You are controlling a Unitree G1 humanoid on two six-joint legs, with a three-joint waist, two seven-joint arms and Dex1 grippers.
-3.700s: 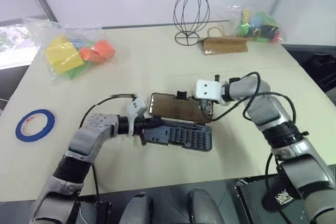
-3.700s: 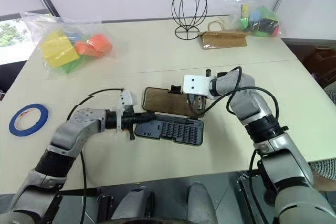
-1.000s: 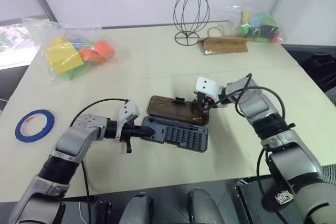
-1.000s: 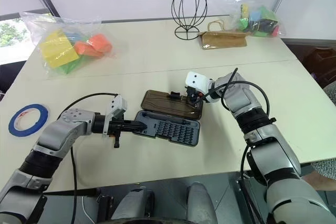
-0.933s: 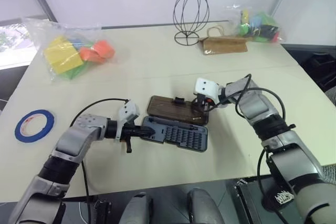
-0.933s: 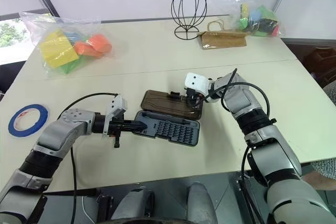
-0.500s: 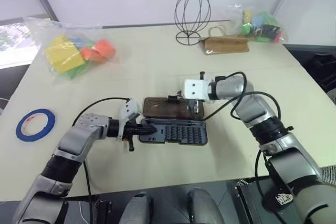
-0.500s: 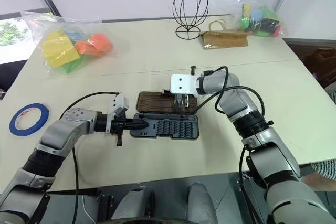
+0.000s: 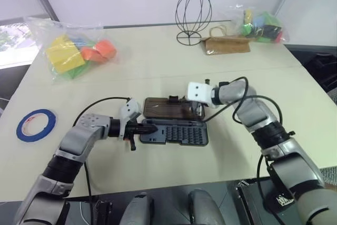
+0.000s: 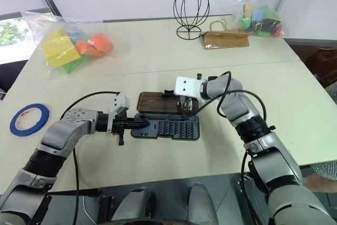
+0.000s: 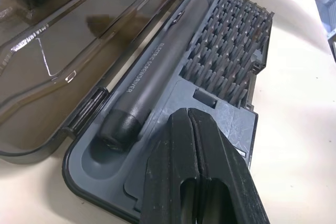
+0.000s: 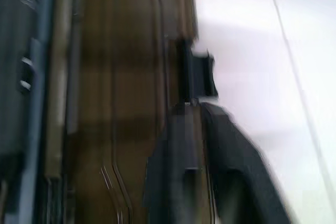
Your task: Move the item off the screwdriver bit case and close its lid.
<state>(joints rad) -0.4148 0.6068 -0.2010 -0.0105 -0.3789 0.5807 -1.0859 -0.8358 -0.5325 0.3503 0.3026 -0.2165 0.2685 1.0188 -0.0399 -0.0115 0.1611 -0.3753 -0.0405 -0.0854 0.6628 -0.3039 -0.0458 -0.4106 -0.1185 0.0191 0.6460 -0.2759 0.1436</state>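
The screwdriver bit case (image 9: 179,133) lies open mid-table, its rows of bits and a grey driver handle (image 11: 152,72) showing. Its smoky-brown lid (image 9: 166,108) lies flat on the table behind it, hinged along the case's far side. My left gripper (image 9: 149,129) is shut, its tips resting on the tray at the case's left end (image 11: 188,115). My right gripper (image 9: 200,113) hovers over the lid's right end, near the black latch tab (image 12: 199,74). The item, a blue ring of tape (image 9: 51,122), lies on the table far to the left, well apart from the case.
A wire head-shaped stand (image 9: 192,17) and a brown paper bag (image 9: 226,45) sit at the back. Clear bags of coloured blocks lie at the back left (image 9: 73,51) and back right (image 9: 260,25). The table's near edge runs well in front of the case.
The case swung from slanted to square with the table's edge, its lid still lying open. My right gripper shifted slightly over the lid's right end. The left gripper stayed put.
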